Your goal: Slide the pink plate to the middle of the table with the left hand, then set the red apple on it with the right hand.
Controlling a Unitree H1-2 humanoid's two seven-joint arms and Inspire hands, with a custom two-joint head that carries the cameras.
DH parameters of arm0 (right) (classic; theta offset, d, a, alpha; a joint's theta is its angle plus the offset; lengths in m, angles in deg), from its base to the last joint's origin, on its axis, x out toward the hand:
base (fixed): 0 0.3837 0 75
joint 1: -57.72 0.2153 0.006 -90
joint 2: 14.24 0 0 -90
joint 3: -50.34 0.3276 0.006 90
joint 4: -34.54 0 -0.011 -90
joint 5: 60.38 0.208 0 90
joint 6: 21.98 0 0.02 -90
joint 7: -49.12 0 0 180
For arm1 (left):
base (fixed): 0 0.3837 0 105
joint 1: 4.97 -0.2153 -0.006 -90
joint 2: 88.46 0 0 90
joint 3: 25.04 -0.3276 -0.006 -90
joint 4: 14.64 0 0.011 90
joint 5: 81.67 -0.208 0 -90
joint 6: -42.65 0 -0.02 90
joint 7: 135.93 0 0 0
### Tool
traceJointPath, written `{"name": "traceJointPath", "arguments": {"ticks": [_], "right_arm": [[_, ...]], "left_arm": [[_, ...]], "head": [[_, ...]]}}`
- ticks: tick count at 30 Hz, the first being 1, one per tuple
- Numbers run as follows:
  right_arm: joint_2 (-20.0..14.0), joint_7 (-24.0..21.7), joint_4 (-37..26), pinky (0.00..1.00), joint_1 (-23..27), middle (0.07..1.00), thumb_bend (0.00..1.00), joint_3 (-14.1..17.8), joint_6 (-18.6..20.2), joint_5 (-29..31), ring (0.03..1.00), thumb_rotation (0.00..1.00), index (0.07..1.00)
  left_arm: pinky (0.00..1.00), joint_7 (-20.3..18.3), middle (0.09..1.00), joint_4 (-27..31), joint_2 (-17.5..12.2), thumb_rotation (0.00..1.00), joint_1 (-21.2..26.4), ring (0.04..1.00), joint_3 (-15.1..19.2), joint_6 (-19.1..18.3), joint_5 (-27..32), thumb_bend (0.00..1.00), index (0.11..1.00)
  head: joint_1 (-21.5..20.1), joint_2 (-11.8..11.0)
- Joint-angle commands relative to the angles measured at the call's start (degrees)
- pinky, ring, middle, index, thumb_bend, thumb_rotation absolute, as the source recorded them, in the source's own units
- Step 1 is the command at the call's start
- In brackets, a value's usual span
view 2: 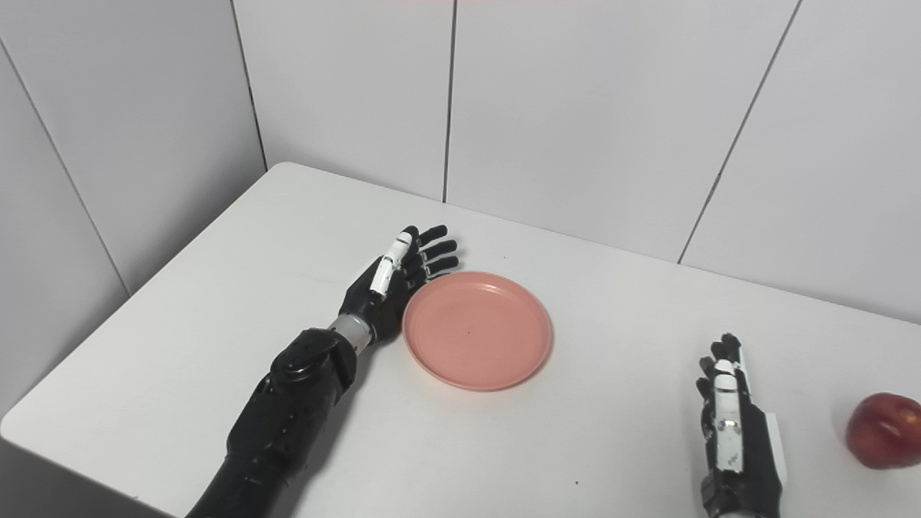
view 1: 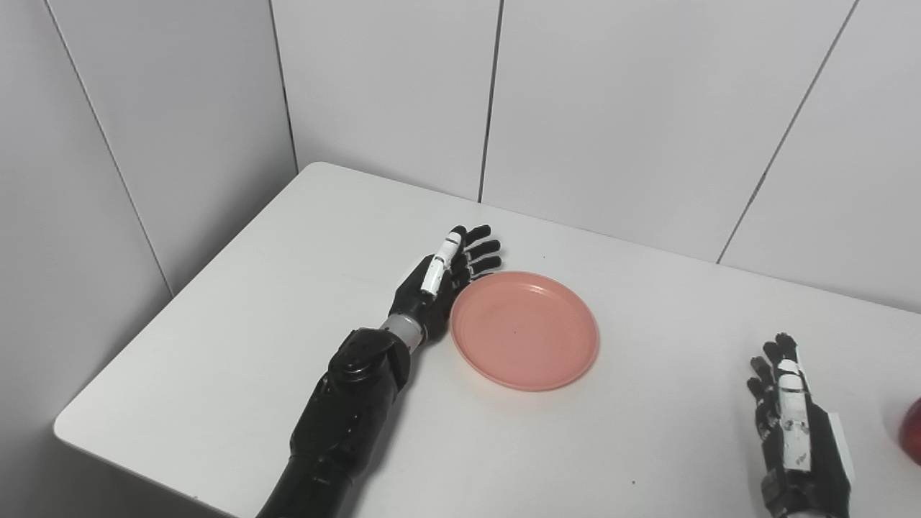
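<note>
Left hand (view 2: 394, 277), fingers spread, is pressing edge-on against the pink plate (view 2: 478, 329); pushing low and steadily should be keeping it flat while sliding.

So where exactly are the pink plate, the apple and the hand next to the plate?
pink plate (view 2: 478, 331), right eye view, on its flat centre.
red apple (view 2: 883, 430), right eye view, on the middle of its skin.
left hand (view 2: 392, 279), right eye view, on the back of the hand.

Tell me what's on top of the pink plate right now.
Nothing: the pink plate is bare inside. The red apple sits apart on the table by the right hand. What lies under the plate is covered.
</note>
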Motion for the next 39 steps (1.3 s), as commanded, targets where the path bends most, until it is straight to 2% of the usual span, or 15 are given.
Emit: {"name": "traceJointPath", "arguments": {"ticks": [1, 15, 22, 32, 39], "right_arm": [[0.3, 0.3, -1.6, 1.0, 1.5, 0.986, 0.17, -0.1, -1.8, -0.2, 0.977, 1.0, 0.992], [0.6, 0.4, -1.9, 1.0, 1.6, 0.984, 0.19, -0.5, -1.6, -0.8, 0.976, 1.0, 0.988], [1.1, 0.8, -2.3, 1.0, 1.6, 0.969, 0.2, -0.6, -1.2, -1.6, 0.96, 1.0, 0.973], [1.5, 1.3, -1.9, 1.0, 1.7, 0.972, 0.23, -1.3, -2.0, -2.5, 0.962, 1.0, 0.977], [2.4, 2.0, -2.7, 0.99, 1.8, 0.969, 0.23, -1.7, -0.9, -2.5, 0.963, 1.0, 0.975]], "left_arm": [[0.83, 0.8, 0.857, 0.5, 0.8, 1.0, -1.2, 0.849, -0.8, -3.3, -1.1, 0.34, 0.844], [0.86, 1.8, 0.872, 4.2, 4.8, 1.0, -2.1, 0.872, -2.8, -4.9, -3.0, 0.35, 0.855], [0.86, 2.6, 0.87, 6.6, 6.6, 1.0, -2.6, 0.869, -3.9, -7.0, -3.4, 0.36, 0.858], [0.86, 3.2, 0.878, 9.1, 8.8, 1.0, -3.6, 0.872, -5.3, -8.4, -4.3, 0.36, 0.866], [0.85, 3.6, 0.878, 10.3, 10.1, 1.0, -3.9, 0.872, -6.7, -9.3, -5.1, 0.35, 0.868]], "head": [[-0.3, 0.2], [-2.2, 1.3], [-3.8, 2.2], [-6.8, 3.4], [-8.9, 4.3]]}}
